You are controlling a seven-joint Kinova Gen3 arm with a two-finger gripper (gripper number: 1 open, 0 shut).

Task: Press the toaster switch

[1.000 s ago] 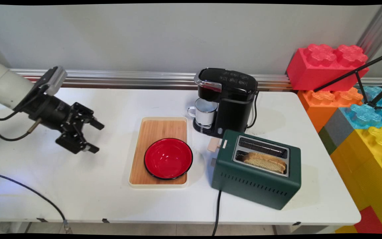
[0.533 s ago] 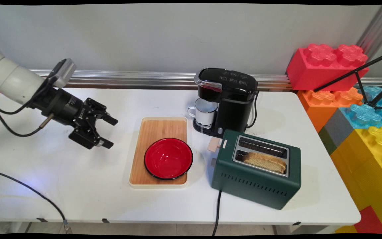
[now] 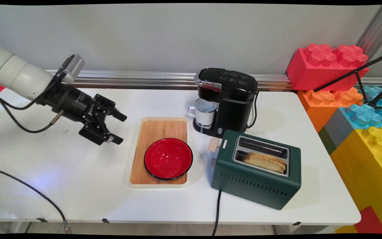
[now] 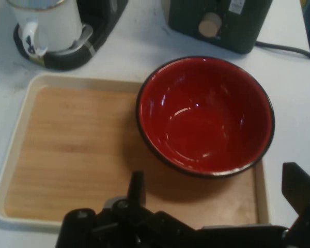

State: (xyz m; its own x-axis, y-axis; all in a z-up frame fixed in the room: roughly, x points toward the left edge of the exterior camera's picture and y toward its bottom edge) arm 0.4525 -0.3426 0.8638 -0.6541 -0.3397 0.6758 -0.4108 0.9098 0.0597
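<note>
Your black two-finger gripper [image 3: 119, 127] hangs released, holding nothing, just left of the cream-rimmed bamboo tray [image 3: 154, 131]. On that tray sits a glossy red bowl with a black rim [image 3: 168, 158] — empty. Beyond, a white enamel mug [image 3: 205, 112] stands under the black coffee machine [image 3: 232, 99]; the dark green toaster [image 3: 255, 169] holds one bread slice [image 3: 264, 161].

Bright, even light; soft shadows; hand view slightly blurred.

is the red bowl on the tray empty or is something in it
Empty. In the hand view the red bowl shows only its bare glossy inside, and the main view agrees. It sits upright on the wooden tray.
</note>
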